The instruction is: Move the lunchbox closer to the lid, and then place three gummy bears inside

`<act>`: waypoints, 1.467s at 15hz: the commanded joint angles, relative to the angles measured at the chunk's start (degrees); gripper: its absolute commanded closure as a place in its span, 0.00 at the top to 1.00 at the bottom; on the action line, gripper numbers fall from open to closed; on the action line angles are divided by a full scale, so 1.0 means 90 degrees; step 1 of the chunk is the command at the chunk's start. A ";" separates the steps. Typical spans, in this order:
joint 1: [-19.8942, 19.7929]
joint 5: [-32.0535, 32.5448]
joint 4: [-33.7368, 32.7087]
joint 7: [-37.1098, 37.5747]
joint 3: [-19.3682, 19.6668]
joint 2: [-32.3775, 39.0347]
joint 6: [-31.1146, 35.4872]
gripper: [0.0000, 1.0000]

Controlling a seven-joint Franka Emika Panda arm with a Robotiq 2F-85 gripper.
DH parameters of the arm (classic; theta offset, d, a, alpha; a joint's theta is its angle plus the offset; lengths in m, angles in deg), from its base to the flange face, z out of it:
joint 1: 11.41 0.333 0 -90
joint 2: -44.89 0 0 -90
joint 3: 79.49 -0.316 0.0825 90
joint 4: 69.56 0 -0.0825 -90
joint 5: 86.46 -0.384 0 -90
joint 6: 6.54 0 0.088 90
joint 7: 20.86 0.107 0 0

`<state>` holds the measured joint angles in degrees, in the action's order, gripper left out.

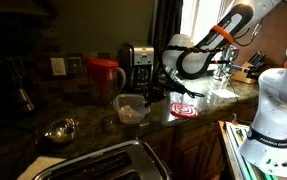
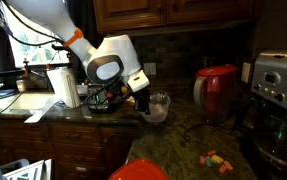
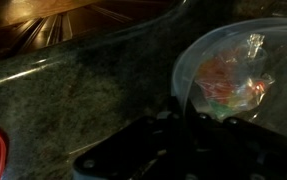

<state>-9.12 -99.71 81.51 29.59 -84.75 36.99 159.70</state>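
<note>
The lunchbox sits on the dark counter, just in front of the red pitcher. It is a clear tub. In my wrist view I see red, green and yellow bits inside it, under something clear and shiny. I cannot tell what they are.

The lid lies flat past the lunchbox, on the side away from the red pitcher, and does not touch the tub. It has white ring lines. Any writing is too small to read. My wrist view shows only a red corner of it, cut off at the edge.

My pincer is right at the tub's rim, on the side away from the red pitcher. It looks dark and blurry there, but it is nearly shut; I cannot tell if it holds the rim.

In an exterior view, little bright sweets lie on the counter in front of the red pitcher.
</note>
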 commanded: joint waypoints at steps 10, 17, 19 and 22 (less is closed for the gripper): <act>-0.0096 -0.0037 -0.0022 -0.0036 -0.0014 -0.0013 0.0011 0.06; -0.0389 -0.0032 -0.0187 0.0211 0.0181 -0.0398 -0.0928 0.01; -0.0601 0.0190 -0.0360 0.0375 0.0249 -0.0518 -0.1553 0.01; -0.0643 0.0075 -0.0718 0.0235 0.0345 -0.0494 -0.2318 0.01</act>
<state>-14.72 -98.97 77.22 30.85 -82.17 33.56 144.54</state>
